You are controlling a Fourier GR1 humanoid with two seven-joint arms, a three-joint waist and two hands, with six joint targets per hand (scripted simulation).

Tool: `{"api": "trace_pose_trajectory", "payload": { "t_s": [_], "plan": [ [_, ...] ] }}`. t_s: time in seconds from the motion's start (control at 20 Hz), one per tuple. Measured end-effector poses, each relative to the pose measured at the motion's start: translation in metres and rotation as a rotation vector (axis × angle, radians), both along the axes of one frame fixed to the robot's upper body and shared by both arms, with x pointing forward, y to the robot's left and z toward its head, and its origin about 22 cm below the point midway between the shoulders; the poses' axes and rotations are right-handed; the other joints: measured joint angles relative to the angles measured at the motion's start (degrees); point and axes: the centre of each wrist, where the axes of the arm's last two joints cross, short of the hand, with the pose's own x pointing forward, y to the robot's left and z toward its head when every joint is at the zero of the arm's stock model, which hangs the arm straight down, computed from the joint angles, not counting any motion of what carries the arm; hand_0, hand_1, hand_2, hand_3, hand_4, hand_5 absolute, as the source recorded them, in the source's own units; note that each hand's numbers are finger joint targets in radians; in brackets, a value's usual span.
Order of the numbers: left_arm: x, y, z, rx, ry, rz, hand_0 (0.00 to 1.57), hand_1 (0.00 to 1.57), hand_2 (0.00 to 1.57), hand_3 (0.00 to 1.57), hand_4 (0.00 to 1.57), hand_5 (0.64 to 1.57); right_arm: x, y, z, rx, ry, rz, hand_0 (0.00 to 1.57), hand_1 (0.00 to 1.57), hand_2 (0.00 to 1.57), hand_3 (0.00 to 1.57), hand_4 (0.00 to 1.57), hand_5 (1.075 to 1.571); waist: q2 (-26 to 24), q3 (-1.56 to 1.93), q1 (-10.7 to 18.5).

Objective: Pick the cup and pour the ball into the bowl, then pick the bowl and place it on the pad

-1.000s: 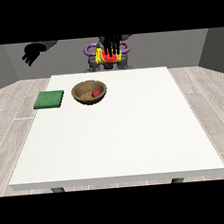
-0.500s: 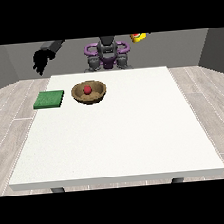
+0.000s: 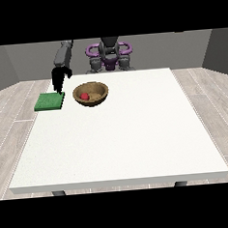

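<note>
**Even, soft light over a bright white table**

The scene is evenly and fairly brightly lit, with no single strong source to pick out. The white table (image 3: pixel 122 134) is the brightest surface and shows no glare or hot spots. Shadows are faint: a soft dark rim lies under the bowl (image 3: pixel 91 94), and its inside is shaded toward the far wall (the red ball (image 3: pixel 85 96) still reads clearly). The walls at far left and right are a dimmer grey. Edges look slightly soft everywhere, near and far alike. Straight table edges stay straight, without bending at the sides.
</note>
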Motion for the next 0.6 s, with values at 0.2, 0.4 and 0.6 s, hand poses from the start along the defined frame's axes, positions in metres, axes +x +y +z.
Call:
{"api": "trace_pose_trajectory", "payload": {
  "t_s": [0.2,0.4,0.6],
  "plan": [
    [-0.008,0.033,0.012,-0.029,-0.026,-0.005,0.0,0.0,0.0,0.0,0.98,1.553,0.004,0.014,-0.016,0.009,-0.02,0.007,0.0,0.0,0.0,0.0,0.65,1.56,2.65,0.1,-0.48],
    [-0.018,0.055,0.02,-0.035,-0.025,-0.002,0.0,0.0,0.0,0.0,1.01,1.536,0.01,0.026,-0.03,0.02,-0.019,0.02,0.0,0.0,0.0,0.0,0.57,1.559,3.28,0.12,-1.19],
    [-0.029,0.075,0.017,-0.043,-0.038,0.009,0.0,0.0,0.0,0.0,1.01,1.532,0.016,0.036,-0.038,0.023,-0.019,0.034,0.0,0.0,0.0,0.0,0.53,1.553,4.19,0.14,-2.06]
  ]
}}
